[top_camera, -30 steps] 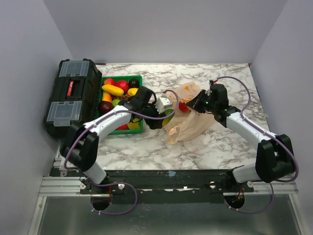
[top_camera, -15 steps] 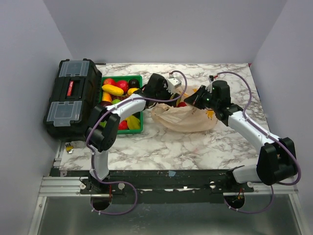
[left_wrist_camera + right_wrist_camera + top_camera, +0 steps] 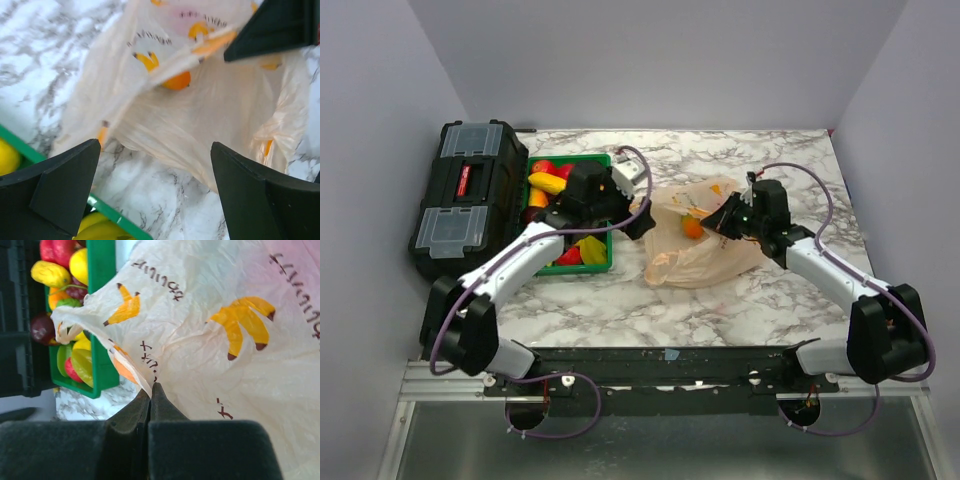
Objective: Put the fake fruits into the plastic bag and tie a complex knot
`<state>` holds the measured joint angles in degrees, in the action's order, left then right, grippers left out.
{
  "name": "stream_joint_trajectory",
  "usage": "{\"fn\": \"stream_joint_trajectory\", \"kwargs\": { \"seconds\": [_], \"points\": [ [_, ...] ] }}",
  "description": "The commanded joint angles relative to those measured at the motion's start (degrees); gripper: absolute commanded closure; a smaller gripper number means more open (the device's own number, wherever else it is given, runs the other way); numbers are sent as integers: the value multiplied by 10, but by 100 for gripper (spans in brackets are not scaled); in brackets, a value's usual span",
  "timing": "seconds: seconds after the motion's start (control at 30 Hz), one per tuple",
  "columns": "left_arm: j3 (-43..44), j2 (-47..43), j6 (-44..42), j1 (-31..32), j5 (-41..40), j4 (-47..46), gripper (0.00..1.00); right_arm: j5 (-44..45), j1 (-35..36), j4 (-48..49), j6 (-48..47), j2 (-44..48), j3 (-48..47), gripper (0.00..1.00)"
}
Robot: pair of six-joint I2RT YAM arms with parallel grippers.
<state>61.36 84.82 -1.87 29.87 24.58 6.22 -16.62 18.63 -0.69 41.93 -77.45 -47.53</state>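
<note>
One orange fruit (image 3: 692, 228) newly in bag (image 3: 708, 262)

Black toolbox (image 3: 468, 195), green tray (image 3: 555, 158)
Side by side (toolbox outermost) at the left of the marble worktop (image 3: 720, 310).

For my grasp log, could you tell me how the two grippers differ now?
The left gripper is open and empty; the right gripper is shut on the edge of the plastic bag. The left works from the green tray side, the right from the opposite side. Both are black.
</note>
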Motion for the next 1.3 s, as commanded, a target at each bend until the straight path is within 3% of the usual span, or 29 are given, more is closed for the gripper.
{"fn": "stream_joint_trajectory", "kwargs": {
  "seconds": [0.0, 0.13, 0.27, 0.37, 0.5, 0.77, 0.9, 1.0, 1.27],
  "points": [
    [-3, -79, 57, -68, 34, 56, 4, 17, -1, 1, -14, 19, 33, 99],
    [-1, -103, 58, -145, 12, 147, 5, 23, -1, 1, -23, 26, 45, 99],
    [17, -107, 22, -197, -115, 225, 8, 25, -1, 1, -33, 32, 43, 99],
    [32, -107, -39, -229, -163, 268, 5, 27, -1, 1, -38, 34, 40, 99],
    [40, -107, -191, -239, -206, 310, 2, 25, -1, -1, -40, 35, 35, 99],
    [99, -70, -551, -242, -173, 440, 1, 15, -1, -1, -38, 31, 33, 99],
    [126, -26, -650, -241, -170, 501, 2, 11, -1, 1, -37, 26, 29, 99],
    [115, -6, -704, -242, -179, 505, 3, 11, -1, 2, -40, 26, 27, 99],
    [80, 51, -773, -241, -229, 381, 3, 14, -1, -6, -46, 20, 18, 99]
  ]
}}
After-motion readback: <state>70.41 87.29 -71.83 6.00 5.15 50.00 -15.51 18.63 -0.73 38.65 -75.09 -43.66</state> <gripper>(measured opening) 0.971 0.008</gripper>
